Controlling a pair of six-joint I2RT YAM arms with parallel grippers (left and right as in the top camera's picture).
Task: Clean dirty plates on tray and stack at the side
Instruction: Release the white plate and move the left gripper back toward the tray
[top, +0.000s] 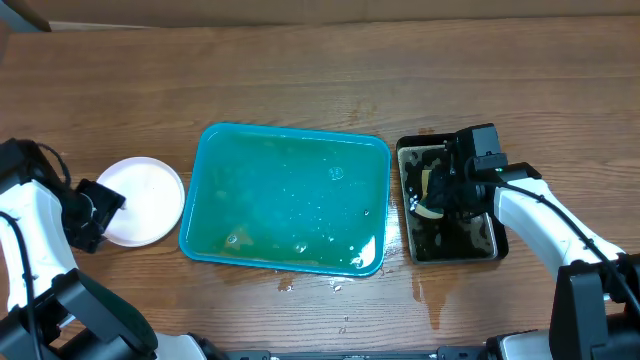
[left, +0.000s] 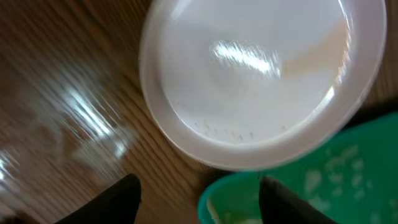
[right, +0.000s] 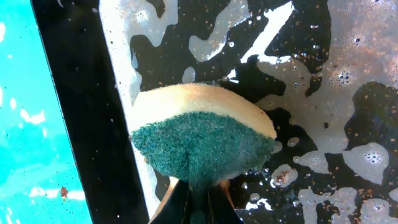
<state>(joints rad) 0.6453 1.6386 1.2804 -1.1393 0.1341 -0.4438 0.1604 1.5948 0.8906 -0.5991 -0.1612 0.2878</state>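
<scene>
A white plate (top: 142, 200) lies on the table left of the teal tray (top: 285, 135); whether more plates lie under it I cannot tell. The tray holds only soapy water. My left gripper (top: 100, 210) is open and empty at the plate's left edge; in the left wrist view the plate (left: 261, 81) fills the top, the tray corner (left: 230, 196) lies between the fingers (left: 199, 193). My right gripper (top: 440, 190) is shut on a yellow and green sponge (right: 202, 134) over the black tray (top: 490, 245).
The narrow black tray (right: 81, 93) right of the teal tray holds foamy water and crumbs. Water drips lie on the wood (top: 430, 295) in front of both trays. The table's back edge runs along the top.
</scene>
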